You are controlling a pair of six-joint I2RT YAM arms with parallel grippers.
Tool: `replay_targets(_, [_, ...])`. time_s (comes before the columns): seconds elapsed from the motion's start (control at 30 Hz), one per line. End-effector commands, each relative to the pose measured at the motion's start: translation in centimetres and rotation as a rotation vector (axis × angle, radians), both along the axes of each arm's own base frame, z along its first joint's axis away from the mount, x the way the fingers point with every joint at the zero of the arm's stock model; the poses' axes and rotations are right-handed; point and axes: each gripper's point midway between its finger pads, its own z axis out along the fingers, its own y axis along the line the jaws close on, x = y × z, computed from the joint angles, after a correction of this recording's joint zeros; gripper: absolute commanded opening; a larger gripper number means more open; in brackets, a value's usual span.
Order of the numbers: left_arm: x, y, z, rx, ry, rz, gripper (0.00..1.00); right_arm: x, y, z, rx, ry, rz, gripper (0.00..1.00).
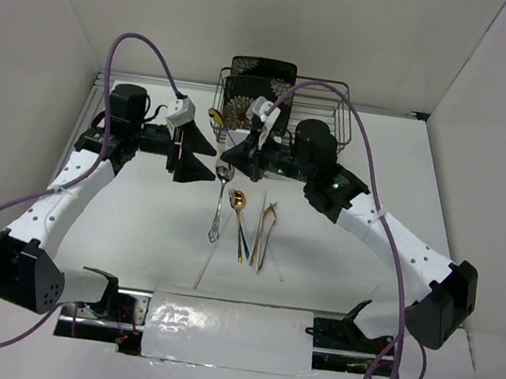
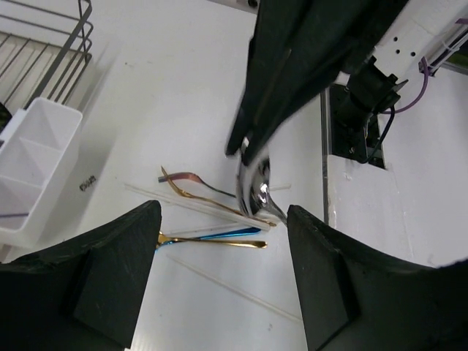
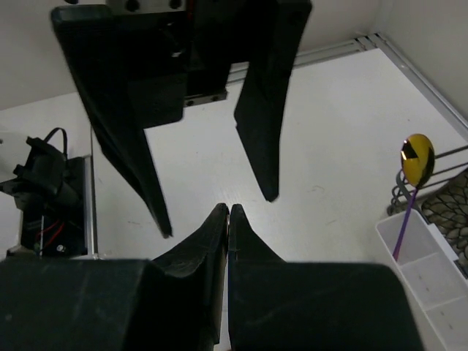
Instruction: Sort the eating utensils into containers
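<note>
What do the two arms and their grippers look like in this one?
White perforated links with black joints on the left arm and right arm. A purple cable loops off each; the right shows a green light. The left gripper and right gripper are black, with tapering wedge jaws.

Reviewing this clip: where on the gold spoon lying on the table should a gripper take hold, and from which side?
Probably the neck just below the bowl of the gold spoon, coming straight down with fingers across the handle. It lies flat, and lower down the blue fork lies against it.
</note>
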Motion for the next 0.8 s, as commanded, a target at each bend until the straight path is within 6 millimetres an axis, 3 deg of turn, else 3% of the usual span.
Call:
replay_targets(0.0, [0.1,-0.9,2.4,-0.014,-0.118,-0.057,0.81,-2.4,1.1,4.8,0.089,-0.095,0.074,0.0])
replay_targets(0.1, [-0.1,-1.3,2.4,-0.011,-0.126,-0.068,0.76,-3.3,1.8,4.7,0.083,-0.095,0.082,0.0])
replay_targets(0.13, [-0.2,-1.4,2.3,-0.012,-0.118,-0.073,0.67,-3.8,2.1,4.8,0.085,-0.098,0.082,0.0])
replay_targets(0.2, [-0.5,-1.6,2.3,-0.014,-0.113,-0.085,0.64,-4.1,2.3,4.7,0.084,-0.097,0.09,0.0])
replay_targets(0.33, [-0.6,-1.9,1.6,-0.01,-0.079,-0.103,0.47,-4.4,2.6,5.3,0.088,-0.115,0.079,0.0])
replay_targets(0.43, [-0.5,-2.0,1.4,0.0,-0.073,-0.1,0.2,-4.6,2.7,6.2,0.1,-0.139,0.078,0.0])
replay_targets(0.47, [-0.5,-2.0,1.4,0.0,-0.077,-0.1,0.01,-4.4,2.7,6.2,0.099,-0.14,0.066,0.0])
replay_targets(0.77, [0.2,-2.0,1.3,-0.001,-0.112,-0.078,0.0,-2.4,1.2,5.9,0.078,-0.109,-0.074,0.0])
